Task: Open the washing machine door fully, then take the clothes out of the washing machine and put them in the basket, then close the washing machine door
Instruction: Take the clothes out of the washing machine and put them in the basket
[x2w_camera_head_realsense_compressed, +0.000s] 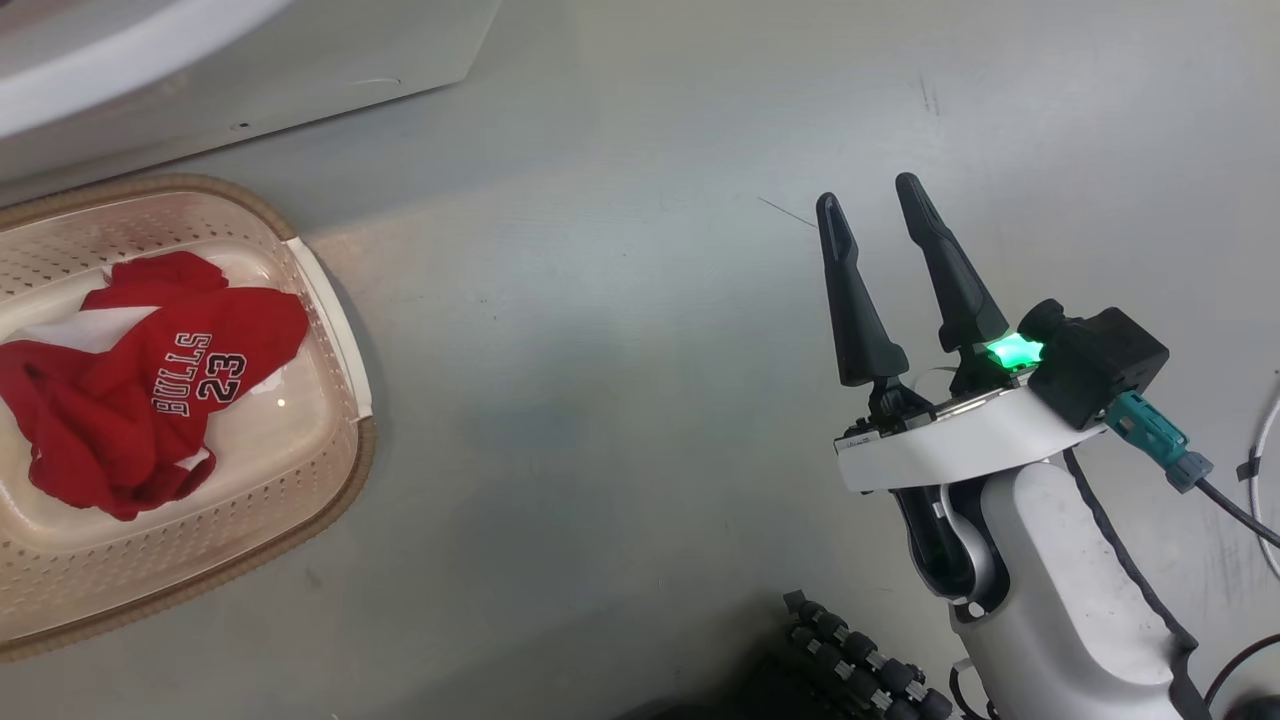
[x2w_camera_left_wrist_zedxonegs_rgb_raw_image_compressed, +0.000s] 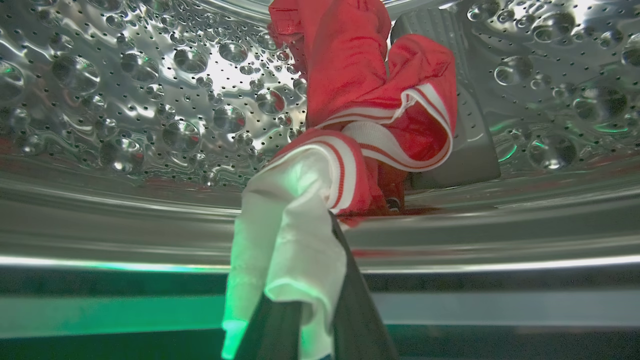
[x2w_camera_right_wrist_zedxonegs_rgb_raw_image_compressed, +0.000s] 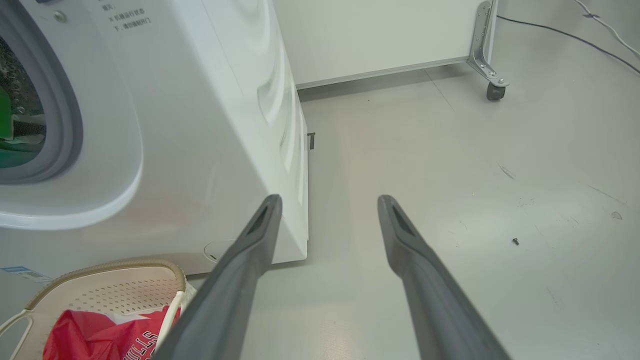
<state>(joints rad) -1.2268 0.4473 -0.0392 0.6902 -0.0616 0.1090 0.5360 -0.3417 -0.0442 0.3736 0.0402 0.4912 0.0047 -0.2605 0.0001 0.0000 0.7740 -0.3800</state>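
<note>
L tool pinches a white cloth in the drum; R tool is open over the floor.
Left wrist view: the L tool (x2w_camera_left_wrist_zedxonegs_rgb_raw_image_compressed: 312, 260) is closed tight on a white cloth (x2w_camera_left_wrist_zedxonegs_rgb_raw_image_compressed: 285, 240), which runs up to a red garment (x2w_camera_left_wrist_zedxonegs_rgb_raw_image_compressed: 360, 85) w/ white striped trim lying on the shiny holed drum (x2w_camera_left_wrist_zedxonegs_rgb_raw_image_compressed: 150, 100) of the washing machine (x2w_camera_right_wrist_zedxonegs_rgb_raw_image_compressed: 200, 125). Head view, far left: the basket (x2w_camera_head_realsense_compressed: 355, 470) stands on the grey floor (x2w_camera_head_realsense_compressed: 620, 400) just in front of the machine, and a red jersey (x2w_camera_head_realsense_compressed: 160, 390) w/ "BULLS 23" lies crumpled inside it. Well apart to the right, the R tool (x2w_camera_head_realsense_compressed: 868, 192) hangs above the floor, its fingers (x2w_camera_head_realsense_compressed: 860, 320) spread wide w/ nothing between them. Right wrist view: the same tool points over the floor, w/ the machine at left & a corner of the basket at bottom left.
</note>
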